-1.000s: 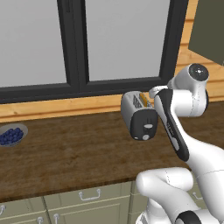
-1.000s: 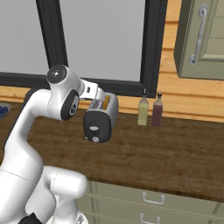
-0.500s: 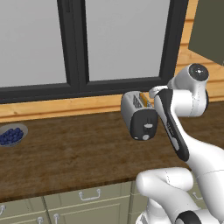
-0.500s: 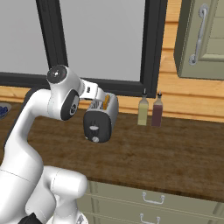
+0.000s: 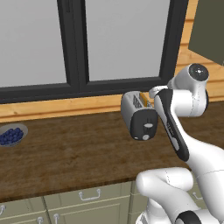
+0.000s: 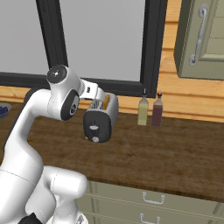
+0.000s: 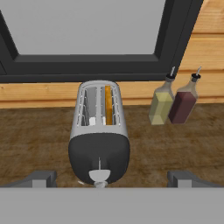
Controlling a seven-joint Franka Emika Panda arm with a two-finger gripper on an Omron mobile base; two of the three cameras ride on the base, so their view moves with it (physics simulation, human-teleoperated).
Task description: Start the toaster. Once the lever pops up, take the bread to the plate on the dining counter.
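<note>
The silver toaster [image 7: 99,131] stands on the dark wood counter under the window, its black end panel facing me; it is also the toaster [image 5: 140,116] and the toaster [image 6: 100,118] in the base views. A slice of bread [image 7: 108,105] sits upright in its right slot. The lever [image 7: 99,175] is a small pale tab low on the end panel. My gripper [image 7: 113,179] hovers just in front of that panel, open wide, one fingertip [image 7: 41,178] off each side and nothing between them. The plate and the dining counter are out of view.
Two bottles, one yellow-green [image 7: 161,103] and one dark red [image 7: 181,103], stand right of the toaster against the wooden ledge. A grey bowl of blue berries [image 5: 11,134] sits far left on the counter. An olive wall cabinet [image 6: 201,39] hangs at the upper right.
</note>
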